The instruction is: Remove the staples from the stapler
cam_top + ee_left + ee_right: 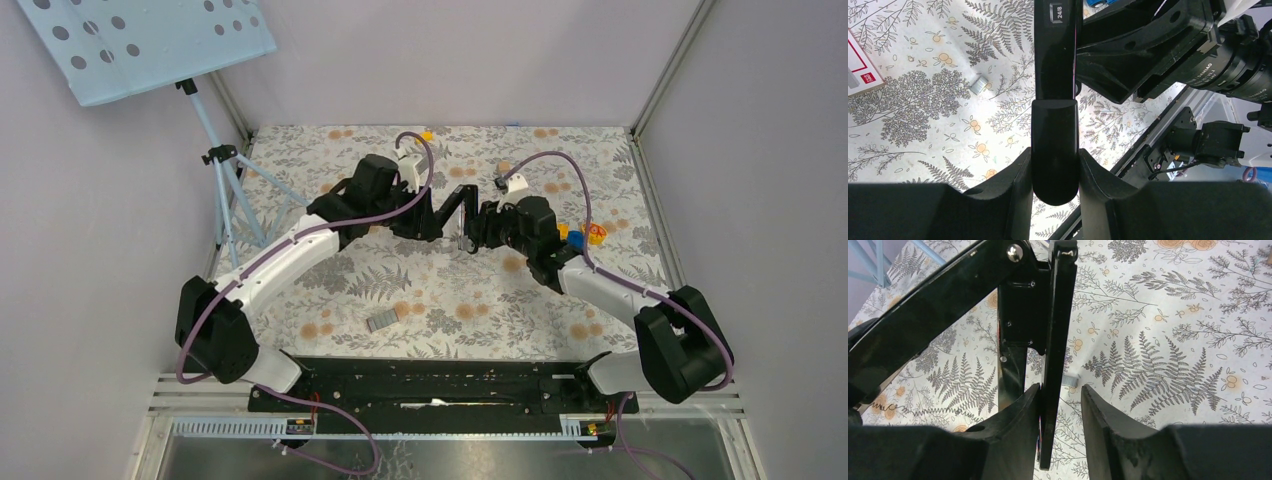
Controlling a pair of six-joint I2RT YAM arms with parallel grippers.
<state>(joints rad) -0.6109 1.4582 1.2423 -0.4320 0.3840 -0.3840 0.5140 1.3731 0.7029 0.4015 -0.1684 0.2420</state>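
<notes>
The black stapler [458, 215] hangs opened above the flowered cloth, between my two arms. My left gripper [1055, 152] is shut on its rounded black end [1055, 145], both fingers pressed against it. My right gripper [1060, 387] is open around the thin upright arm of the stapler [1058, 330]. That arm leans on the left finger, with a clear gap to the right finger. A thin stretched spring [923, 410] trails from the stapler. A tiny silvery strip, the staples [979, 85], lies on the cloth below, and peeks out behind the arm as the staples [1071, 381].
A larger grey block [383, 320] lies near the front of the cloth. A printed card box [860, 75] sits at the left edge of the left wrist view. Small coloured pieces [582, 235] lie by the right arm. A blue stand on a tripod [225, 190] rises at the far left.
</notes>
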